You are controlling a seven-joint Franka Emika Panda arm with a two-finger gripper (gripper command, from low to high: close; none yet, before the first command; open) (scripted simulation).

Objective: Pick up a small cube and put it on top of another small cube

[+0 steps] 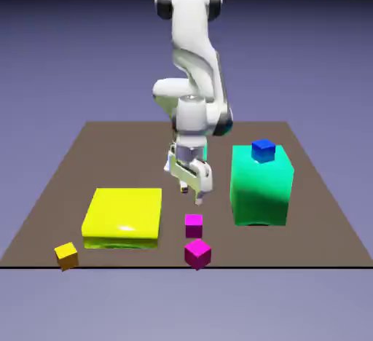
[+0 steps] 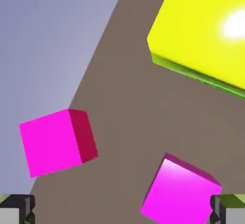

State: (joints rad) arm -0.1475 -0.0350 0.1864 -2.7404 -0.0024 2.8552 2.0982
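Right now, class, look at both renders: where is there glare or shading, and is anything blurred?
Exterior view: a small white glare spot on the flat yellow block; the large green block darkens towards its base. Hand view: a strong white glare on that yellow block, a pale sheen on the nearer small magenta cube; edges look sharp, no blur.

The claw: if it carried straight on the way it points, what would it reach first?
Probably the pink cube farther from the table's front edge; the open claw hangs above it, though depth is uncertain.
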